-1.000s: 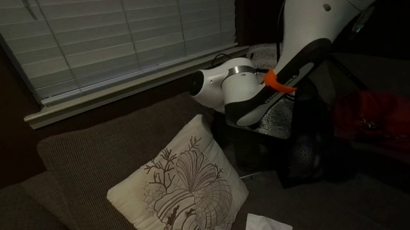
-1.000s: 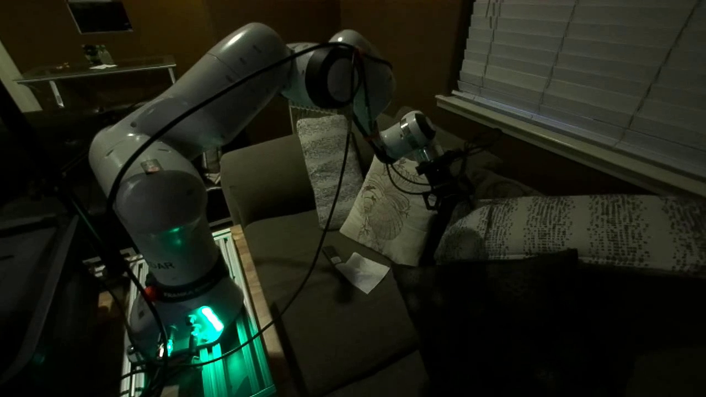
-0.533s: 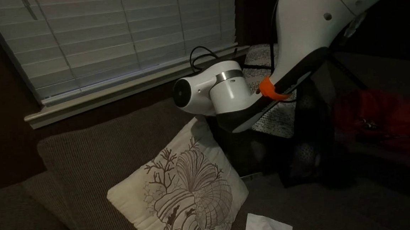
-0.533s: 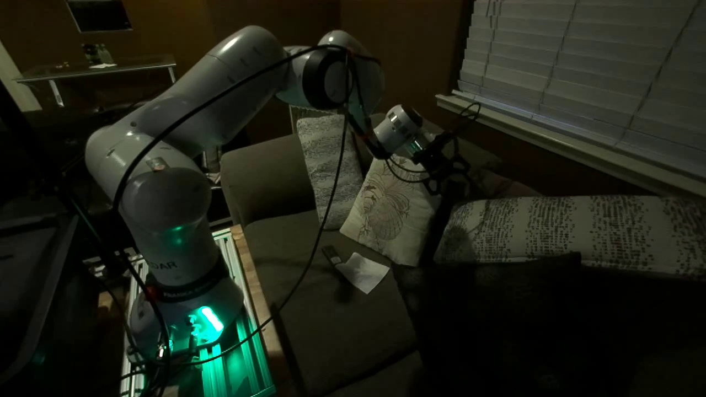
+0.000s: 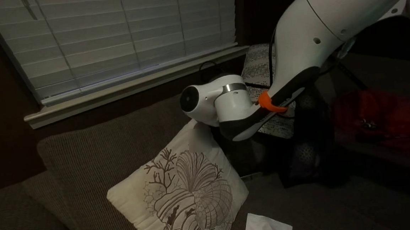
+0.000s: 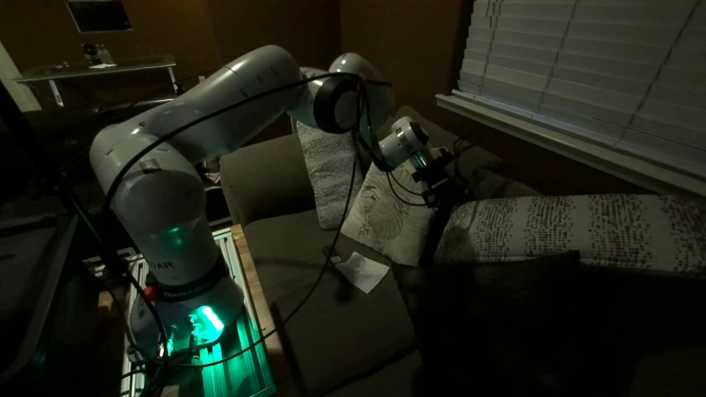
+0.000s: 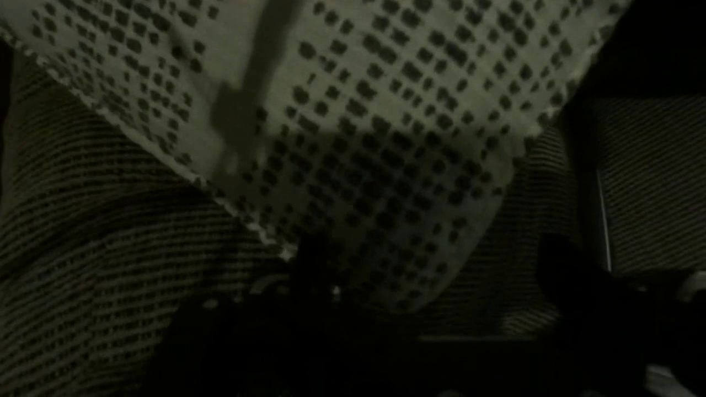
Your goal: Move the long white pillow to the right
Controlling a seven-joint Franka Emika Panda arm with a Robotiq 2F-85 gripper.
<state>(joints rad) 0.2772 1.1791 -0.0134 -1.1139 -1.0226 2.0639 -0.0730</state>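
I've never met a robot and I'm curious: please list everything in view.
Blinds: 1 set, white, above the windowsill
Sofa: 1, grey-brown, below the windowsill
Long white pillow: 1, dark-flecked white, on the sofa
Square pillow: 1, cream and brown, on the sofa
Streaked pillow: 1, grey and white, beside the armrest
Dark cushion: 1, nearly black, beside the long white pillow
Red cloth: 1, red, beyond the dark cushion
Paper: 1, white, on the sofa
Apparent remote: 1, dark, beside the paper
Table: 1, grey, in the background
Robot arm: 1, white with orange strap and black cables, over the sofa
Gripper: 1, black, open, at the long white pillow
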